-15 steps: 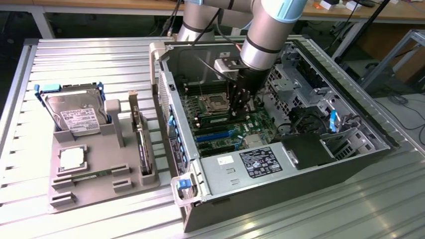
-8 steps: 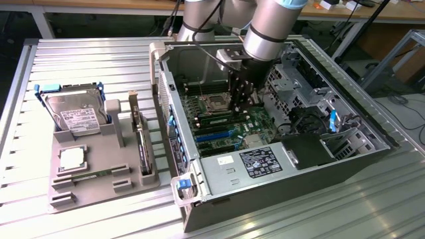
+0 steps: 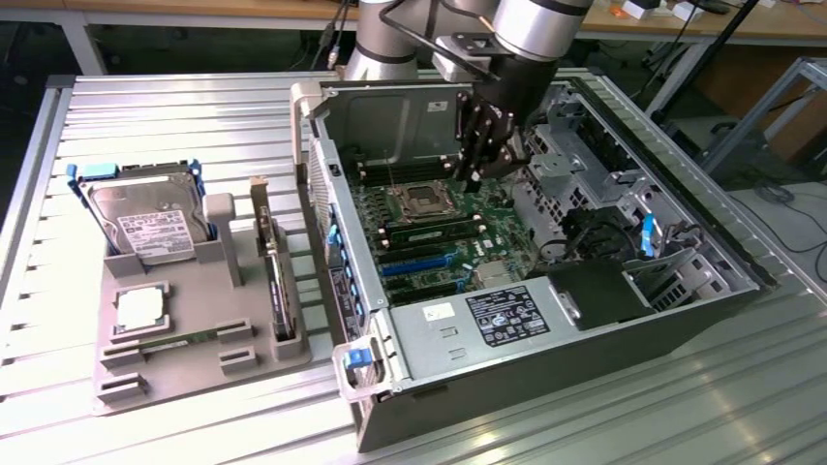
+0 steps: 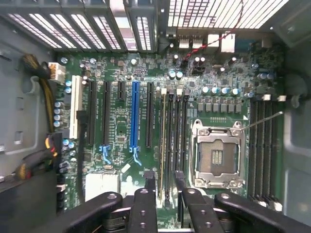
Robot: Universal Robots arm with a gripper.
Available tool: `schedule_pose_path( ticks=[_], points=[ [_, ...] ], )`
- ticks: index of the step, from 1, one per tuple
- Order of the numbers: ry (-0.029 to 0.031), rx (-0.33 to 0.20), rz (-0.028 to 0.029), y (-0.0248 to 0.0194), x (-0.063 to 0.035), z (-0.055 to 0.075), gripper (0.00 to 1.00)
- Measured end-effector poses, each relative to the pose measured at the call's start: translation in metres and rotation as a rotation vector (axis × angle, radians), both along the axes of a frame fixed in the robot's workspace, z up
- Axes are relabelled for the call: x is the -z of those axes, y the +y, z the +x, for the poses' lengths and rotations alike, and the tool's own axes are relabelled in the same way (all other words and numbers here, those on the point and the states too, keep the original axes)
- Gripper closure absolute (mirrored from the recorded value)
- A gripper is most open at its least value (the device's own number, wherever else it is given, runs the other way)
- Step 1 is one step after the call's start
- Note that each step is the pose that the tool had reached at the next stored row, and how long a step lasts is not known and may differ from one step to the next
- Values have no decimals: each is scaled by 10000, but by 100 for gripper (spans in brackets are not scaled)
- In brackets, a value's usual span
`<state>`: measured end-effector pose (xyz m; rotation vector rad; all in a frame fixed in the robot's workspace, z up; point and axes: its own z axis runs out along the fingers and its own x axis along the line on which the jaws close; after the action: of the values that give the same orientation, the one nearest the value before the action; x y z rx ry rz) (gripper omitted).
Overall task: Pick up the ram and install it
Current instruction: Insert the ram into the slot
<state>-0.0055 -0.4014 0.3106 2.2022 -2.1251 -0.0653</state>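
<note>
1. Exterior view: one dark-grey sheet-metal computer case lies open on a ribbed aluminium table. One silver-jointed arm reaches in, and its black gripper hangs over the green motherboard.
2. The ram, one thin green stick, sits on edge in the bank of slots just beside the square processor socket.
3. On the exterior view's left, one grey plastic holder carries one hard drive standing upright, one square silver chip lying flat and one expansion card on edge.
4. Wrist view: the gripper is loose. Its two black fingers stand apart on either side of the ram, with a gap on each side, so they grasp nothing.
5. The ram appears edge-on as one narrow tan line in the bank of four parallel black slots, in the slot farthest from the socket.
6. That socket is one square metal frame around an empty bed. One long blue slot and one white slot lie among several black ones.
</note>
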Motion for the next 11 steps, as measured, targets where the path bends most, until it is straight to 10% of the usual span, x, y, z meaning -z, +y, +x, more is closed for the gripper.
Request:
schedule_pose_path(
  ticks=[11],
  points=[
    [-1,1,1,0,0,0,89]
  ],
)
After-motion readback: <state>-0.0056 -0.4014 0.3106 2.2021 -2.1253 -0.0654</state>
